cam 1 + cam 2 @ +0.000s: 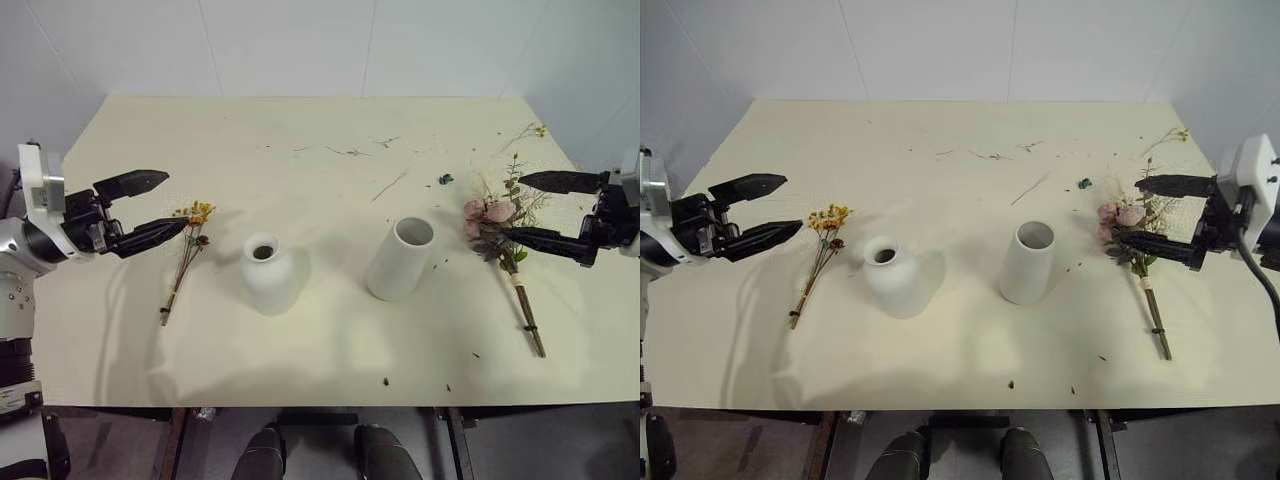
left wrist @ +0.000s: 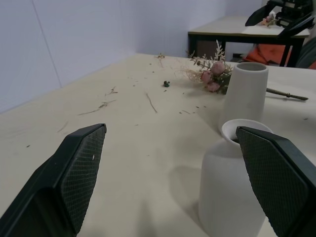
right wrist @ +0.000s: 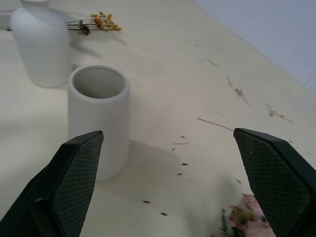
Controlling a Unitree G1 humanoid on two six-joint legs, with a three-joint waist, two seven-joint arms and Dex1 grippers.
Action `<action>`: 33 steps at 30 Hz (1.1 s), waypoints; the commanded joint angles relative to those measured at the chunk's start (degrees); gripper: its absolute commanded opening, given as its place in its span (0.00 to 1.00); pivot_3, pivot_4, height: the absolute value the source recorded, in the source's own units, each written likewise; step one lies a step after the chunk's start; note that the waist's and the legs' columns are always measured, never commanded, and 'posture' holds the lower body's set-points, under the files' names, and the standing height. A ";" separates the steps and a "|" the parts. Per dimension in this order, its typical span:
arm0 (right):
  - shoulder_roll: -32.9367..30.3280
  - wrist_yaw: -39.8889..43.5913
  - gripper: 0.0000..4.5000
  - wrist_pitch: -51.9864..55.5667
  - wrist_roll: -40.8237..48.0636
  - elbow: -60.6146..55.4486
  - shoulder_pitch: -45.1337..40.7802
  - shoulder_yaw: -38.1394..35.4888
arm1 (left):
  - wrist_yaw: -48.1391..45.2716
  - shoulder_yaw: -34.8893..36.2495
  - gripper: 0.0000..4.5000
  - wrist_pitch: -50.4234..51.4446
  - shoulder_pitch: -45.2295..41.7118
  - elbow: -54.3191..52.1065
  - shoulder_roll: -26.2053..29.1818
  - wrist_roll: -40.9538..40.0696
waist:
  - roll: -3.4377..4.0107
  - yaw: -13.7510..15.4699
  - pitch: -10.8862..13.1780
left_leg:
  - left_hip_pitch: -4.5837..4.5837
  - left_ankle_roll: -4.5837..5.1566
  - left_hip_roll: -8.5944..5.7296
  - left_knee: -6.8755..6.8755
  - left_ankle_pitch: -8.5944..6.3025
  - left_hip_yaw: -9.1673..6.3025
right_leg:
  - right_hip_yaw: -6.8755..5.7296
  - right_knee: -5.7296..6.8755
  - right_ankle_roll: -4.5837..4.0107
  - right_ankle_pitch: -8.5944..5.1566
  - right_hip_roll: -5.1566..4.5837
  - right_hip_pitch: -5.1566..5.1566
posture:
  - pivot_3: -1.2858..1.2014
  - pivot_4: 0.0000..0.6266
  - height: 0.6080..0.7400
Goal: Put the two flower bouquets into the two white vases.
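Observation:
A thin bunch of yellow-orange flowers (image 1: 187,252) lies flat on the cream table (image 1: 300,190) at the left. My left gripper (image 1: 170,205) hovers open just beside its blooms, holding nothing. To the right of that bunch stands the short bottle-shaped white vase (image 1: 268,273), and further right the taller cylinder vase (image 1: 401,259). The large bouquet with pink roses (image 1: 497,226) lies at the right, its wrapped stem pointing toward the front edge. My right gripper (image 1: 518,208) is open above the rose heads, apart from them.
Loose twigs and dried scraps (image 1: 390,183) are strewn over the far half of the table, with a small dark bit (image 1: 445,179) near the roses. White walls close in behind. Another table (image 2: 237,27) stands beyond in the left wrist view.

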 commanded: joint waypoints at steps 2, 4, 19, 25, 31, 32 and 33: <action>2.13 -0.47 0.99 -2.46 -1.33 0.80 -0.59 0.28 | 0.48 0.97 1.00 -0.86 -1.54 -2.03 -1.10 -1.06 | -0.01 0.09 0.00 | -0.01 0.00 0.00 0.05 0.00 0.00 | 0.00 0.04 0.00 0.00 0.00 0.00 | 0.52 0.24 1.00; 1.92 -2.67 0.99 -3.55 -5.00 2.99 -0.37 1.31 | 0.12 0.58 1.00 -0.70 -1.55 -2.60 -1.29 -0.87 | 0.00 0.11 0.01 | -0.04 0.00 -0.02 0.08 0.00 0.00 | 0.01 0.04 0.01 0.01 -0.01 -0.01 | 0.52 0.24 1.00; -8.46 -4.85 0.99 26.69 -23.61 15.90 -15.15 21.30 | 1.17 0.67 1.00 -0.94 -2.50 -8.28 -3.19 -1.57 | 0.05 -0.14 0.04 | -0.11 -0.02 0.02 0.10 -0.08 0.27 | 0.18 0.07 -0.01 -0.02 -0.03 -0.28 | 0.52 0.24 1.00; -4.64 -4.75 0.99 32.00 -26.23 19.46 -17.44 25.59 | 3.94 0.52 1.00 0.05 -1.38 -14.67 -5.14 -3.29 | 0.05 -0.21 0.04 | -0.62 -0.01 0.04 0.30 -0.09 0.49 | 0.45 0.29 0.06 0.01 -0.01 -0.90 | 0.52 0.24 1.00; -0.89 -5.43 0.99 33.15 -30.93 28.98 -21.51 30.31 | 8.84 1.83 1.00 5.17 1.46 -24.49 -5.03 -7.78 | 0.05 -0.37 0.04 | -0.75 0.01 0.01 0.54 -0.09 0.57 | 0.58 0.46 0.12 0.04 -0.01 -1.02 | 0.52 0.24 1.00; 0.02 -5.61 0.99 33.49 -31.07 30.52 -22.37 30.30 | 9.58 2.26 1.00 5.59 1.94 -25.46 -4.97 -8.23 | 0.05 -0.36 0.04 | -0.74 0.01 0.00 0.56 -0.09 0.58 | 0.60 0.49 0.12 0.04 -0.01 -1.02 | 0.52 0.24 1.00; 0.76 -5.67 0.95 33.16 -31.44 31.70 -22.97 30.53 | 10.26 2.64 1.00 5.90 2.33 -26.16 -4.86 -8.60 | 0.05 -0.36 0.04 | -0.74 0.01 0.00 0.58 -0.09 0.58 | 0.60 0.53 0.12 0.04 0.00 -1.01 | 0.52 0.24 1.00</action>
